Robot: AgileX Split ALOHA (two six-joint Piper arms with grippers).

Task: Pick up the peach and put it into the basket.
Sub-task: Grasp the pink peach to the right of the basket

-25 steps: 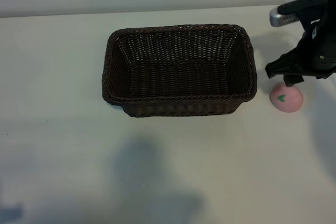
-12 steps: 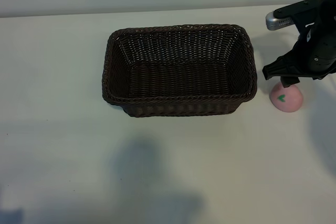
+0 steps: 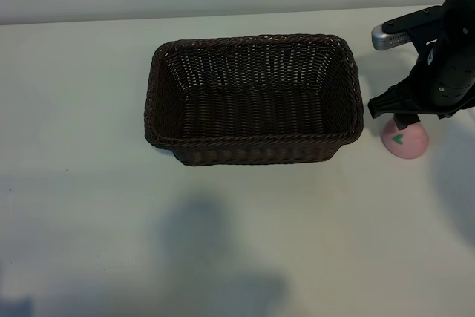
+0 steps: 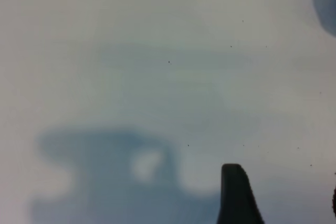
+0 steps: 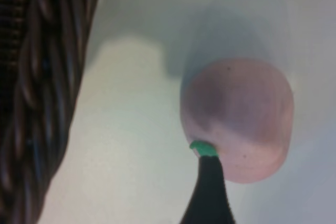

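Exterior view: small round pale-pink toy peach with a green leaf mark sits on the white tabletop, just beside the right short wall of the large dark-brown woven wicker basket, outside it, not touching as far as I can tell. Right gripper hangs directly over the peach, pointing steeply down, its black body covering the peach's far edge. Jaws look spread, nothing held. Key relation: the peach lies straight below the claw, so the next move looks like a short vertical drop, no sideways correction obvious. The peach is round, so no long axis to align to. Left arm not visible here; the right one is clearly the nearer.

Left wrist view: only bare tabletop, shadows and one dark fingertip at the frame edge. No peach, no basket. Left gripper stands open, empty and idle, well apart from the work.

Right wrist view: peach fills the centre with one black fingertip overlapping its leaf-mark side; the other finger is out of frame. Contact or just above: cannot tell. Basket wall is near the peach with a strip of table between. Risk as I judge it: a finger landing on the peach's top rather than beside it, and the ball rolling off.
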